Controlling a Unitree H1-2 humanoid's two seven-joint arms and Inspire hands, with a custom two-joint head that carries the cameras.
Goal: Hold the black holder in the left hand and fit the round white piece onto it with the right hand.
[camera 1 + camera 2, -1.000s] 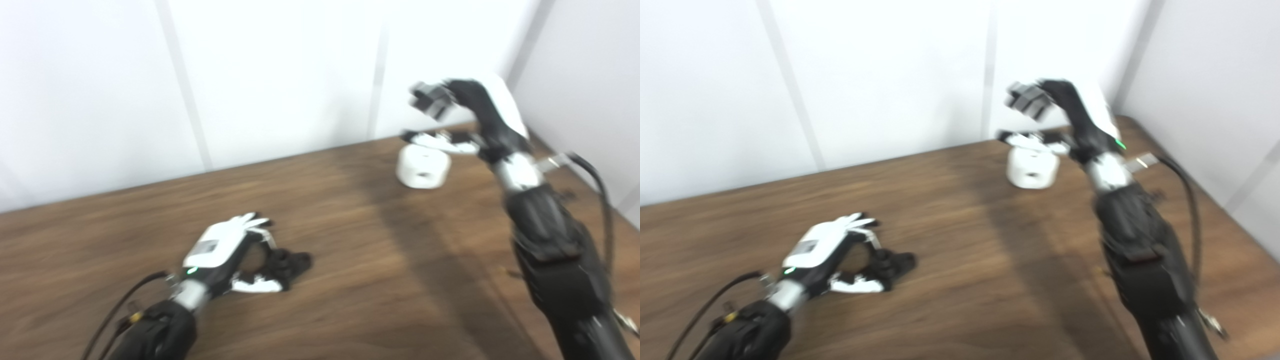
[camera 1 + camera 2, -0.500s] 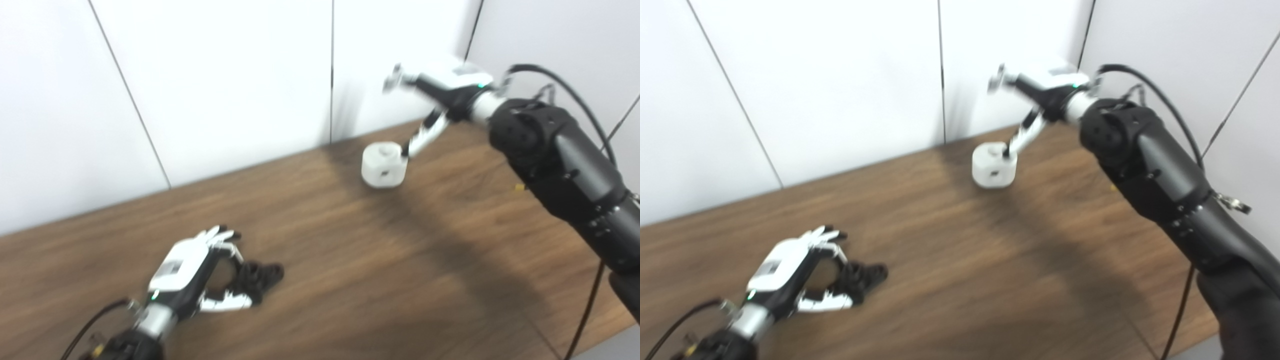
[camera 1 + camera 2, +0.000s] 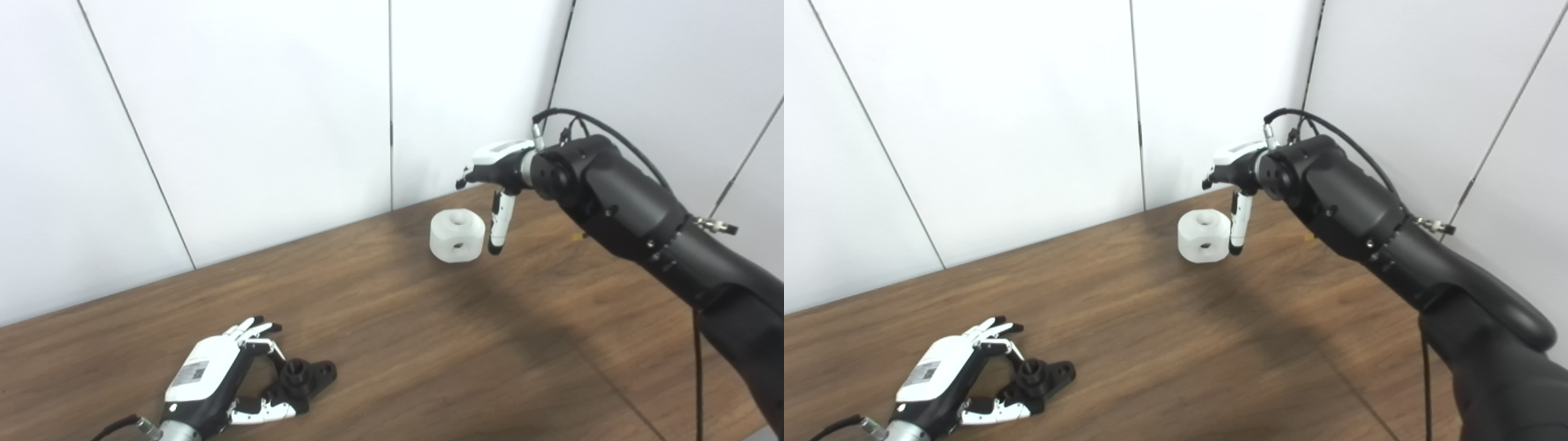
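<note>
The black holder [image 3: 301, 378] is lying flat on the desk [image 3: 429, 343] near the front left corner, and the left hand [image 3: 214, 386] is cupped around it from the left, thumb underneath on the near side and fingers [image 3: 254, 326] curled over the far side. The holder's actually clamped already as far as can be seen, though it looks to be resting on the wood, so that hand is read as closed and already holding it.

The round white piece [image 3: 457, 235] is parked well apart, toward the back right of the desk, standing with one hole facing up and another in its side. The right hand [image 3: 497, 184] is hung above and just beside it, spread wide with the thumb pointed down along its right side, nothing held. Probably it's lined up that way so the piece can be pinched from the sides.
</note>
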